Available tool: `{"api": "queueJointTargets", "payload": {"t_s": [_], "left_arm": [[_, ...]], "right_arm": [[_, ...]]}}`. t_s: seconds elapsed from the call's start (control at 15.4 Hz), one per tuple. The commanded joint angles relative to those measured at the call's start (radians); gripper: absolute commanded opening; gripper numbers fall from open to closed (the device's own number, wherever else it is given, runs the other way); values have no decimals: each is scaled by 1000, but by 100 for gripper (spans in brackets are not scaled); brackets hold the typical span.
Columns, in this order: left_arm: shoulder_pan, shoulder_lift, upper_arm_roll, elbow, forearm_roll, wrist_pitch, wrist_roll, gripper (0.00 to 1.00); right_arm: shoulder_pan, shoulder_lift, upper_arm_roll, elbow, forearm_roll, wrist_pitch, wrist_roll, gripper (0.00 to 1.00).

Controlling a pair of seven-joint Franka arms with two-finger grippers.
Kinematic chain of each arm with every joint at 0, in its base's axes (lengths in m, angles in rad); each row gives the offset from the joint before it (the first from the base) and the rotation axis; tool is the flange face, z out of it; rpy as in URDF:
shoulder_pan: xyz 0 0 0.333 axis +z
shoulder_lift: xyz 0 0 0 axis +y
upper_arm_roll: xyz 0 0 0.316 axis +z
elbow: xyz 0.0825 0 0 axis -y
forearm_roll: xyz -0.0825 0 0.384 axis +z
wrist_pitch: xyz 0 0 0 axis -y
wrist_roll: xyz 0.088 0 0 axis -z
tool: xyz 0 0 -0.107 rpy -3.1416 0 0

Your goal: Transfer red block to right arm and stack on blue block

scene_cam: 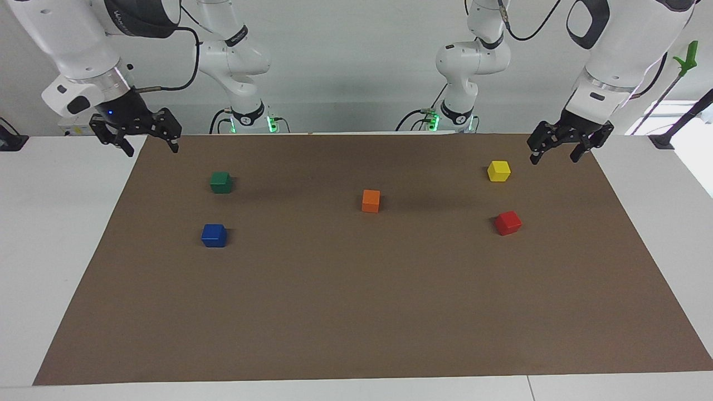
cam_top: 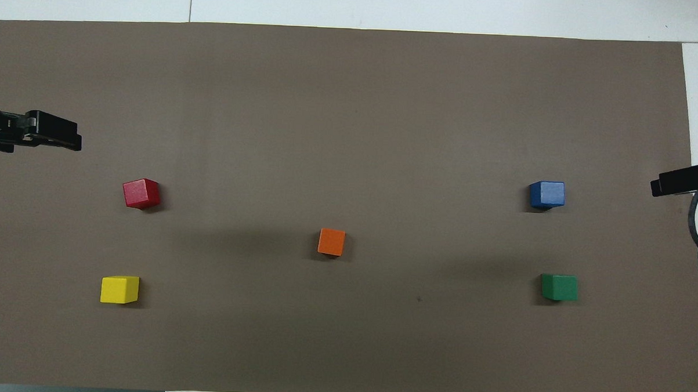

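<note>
— Judging by its looks, the red block was light, stiff and smooth-sided, a little turned on the brown mat toward the left arm's end. Flat opposite faces seemed the place to pinch it.

— Anything crowding it?

— No. The yellow block sat nearer the robots, apart; the orange block mid-mat; the blue block well apart. The left gripper and the right gripper hung spread and empty over the mat's short ends.
</note>
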Motion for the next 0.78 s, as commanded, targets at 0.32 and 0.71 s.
{"api": "queueJointTargets", "payload": {"t_s": [0.32,0.71], "left_arm": [[-7,-9,16,-15,-14,-17,3,100],[19,-92,21,-246,-22,217,9,100]], "right_arm": [[-16,-23,9,-20,-18,-2,5,100],[-18,-24,9,-29,-18,-4,-37,100]]}}
